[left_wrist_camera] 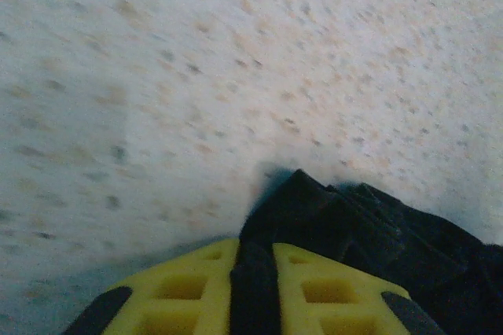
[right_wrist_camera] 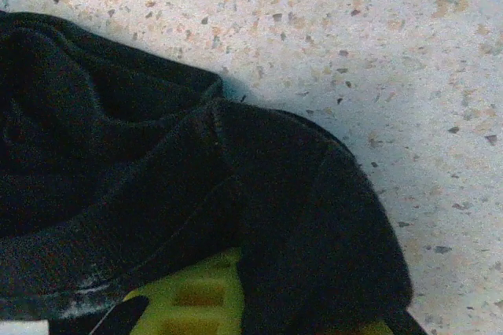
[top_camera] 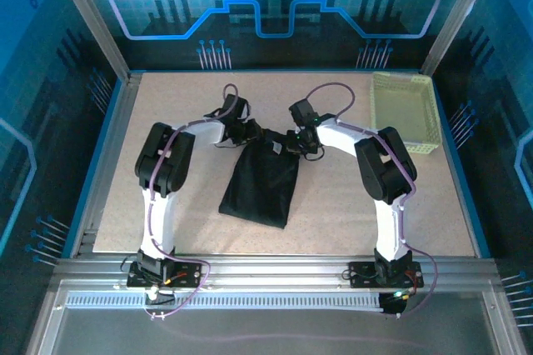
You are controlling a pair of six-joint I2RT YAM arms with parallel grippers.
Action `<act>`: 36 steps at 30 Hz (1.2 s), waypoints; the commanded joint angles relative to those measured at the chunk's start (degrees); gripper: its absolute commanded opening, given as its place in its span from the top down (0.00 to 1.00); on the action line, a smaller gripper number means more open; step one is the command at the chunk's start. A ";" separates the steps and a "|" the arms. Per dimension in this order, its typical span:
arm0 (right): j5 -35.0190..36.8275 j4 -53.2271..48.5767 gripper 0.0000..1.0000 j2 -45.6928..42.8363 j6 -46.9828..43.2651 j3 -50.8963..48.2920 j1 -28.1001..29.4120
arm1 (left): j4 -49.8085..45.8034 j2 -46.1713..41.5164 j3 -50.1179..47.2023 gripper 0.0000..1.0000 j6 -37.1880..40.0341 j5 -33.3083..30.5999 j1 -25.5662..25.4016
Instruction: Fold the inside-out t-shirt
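Note:
The inside-out t-shirt (top_camera: 262, 184) is a plain black bundle lying in the middle of the table, narrow at its far end and wider toward the arms. My left gripper (top_camera: 242, 132) sits at the far left corner of the cloth and my right gripper (top_camera: 301, 140) at the far right corner. In the left wrist view the yellow fingers (left_wrist_camera: 189, 288) of the left gripper (left_wrist_camera: 255, 264) are shut on a strip of the black t-shirt (left_wrist_camera: 354, 225). In the right wrist view the t-shirt (right_wrist_camera: 157, 170) drapes over the right gripper (right_wrist_camera: 267, 307); one yellow-green finger (right_wrist_camera: 196, 296) shows, and the other is mostly hidden by cloth.
A pale yellow-green plastic basket (top_camera: 403, 113) stands at the table's far right corner. Bare speckled tabletop (top_camera: 166, 97) lies to the left and in front of the shirt. Metal frame posts and blue walls surround the table.

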 commanded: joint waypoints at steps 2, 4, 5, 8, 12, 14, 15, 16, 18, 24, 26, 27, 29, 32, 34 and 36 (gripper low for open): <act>-0.45 2.03 0.91 -1.82 -1.03 -1.04 0.52 | 2.35 -3.01 -5.56 0.92 -1.72 5.96 -2.65; -0.21 2.85 0.93 -3.38 -1.76 -2.42 -0.12 | 6.47 -6.05 -9.48 0.97 -3.52 6.25 -1.53; -0.12 3.29 0.93 -4.20 -1.94 -3.13 -0.43 | 8.48 -7.63 -11.41 0.99 -4.58 6.18 -0.90; -0.62 4.91 0.96 -7.06 -2.82 -5.50 -1.89 | 14.53 -13.57 -18.01 1.00 -7.53 6.00 1.01; -2.39 6.14 0.97 -9.09 -4.62 -6.67 -2.89 | 18.70 -21.89 -25.07 1.00 -9.59 3.86 1.63; -3.45 6.28 0.99 -9.01 -5.42 -6.35 -2.68 | 21.26 -25.49 -28.25 1.00 -11.76 3.08 0.88; -3.65 6.23 0.99 -8.67 -5.59 -6.03 -2.45 | 21.65 -26.99 -29.44 1.00 -12.71 2.46 0.14; -3.76 6.19 0.99 -8.27 -5.81 -5.71 -2.18 | 21.68 -28.18 -30.26 1.00 -13.09 1.48 -0.74; -3.94 6.36 1.00 -7.68 -6.19 -5.17 -1.56 | 21.46 -30.67 -31.73 1.00 -13.38 -1.12 -3.17; -3.35 6.72 1.00 -6.58 -6.54 -4.06 -0.02 | 20.22 -33.85 -32.32 1.00 -13.43 -9.35 -12.51; -3.12 6.81 1.00 -6.52 -6.43 -3.89 -0.02 | 17.78 -33.50 -30.39 1.00 -11.92 -12.05 -15.83; -2.97 6.64 1.00 -6.39 -6.47 -3.89 -0.02 | 16.69 -33.09 -29.67 1.00 -11.41 -12.97 -16.96; -2.57 6.47 1.00 -6.50 -6.85 -3.87 -0.04 | 16.64 -32.37 -29.12 1.00 -11.47 -13.21 -17.32; -2.03 6.03 1.00 -6.49 -7.11 -3.77 -0.18 | 14.59 -31.11 -27.88 1.00 -11.12 -14.37 -15.99; -2.00 5.75 1.00 -6.65 -7.22 -3.55 -0.20 | 15.39 -30.58 -28.57 1.00 -11.35 -14.85 -13.72; -2.18 5.76 1.00 -6.71 -7.25 -3.70 -0.15 | 16.65 -29.00 -28.64 1.00 -11.90 -12.93 -9.90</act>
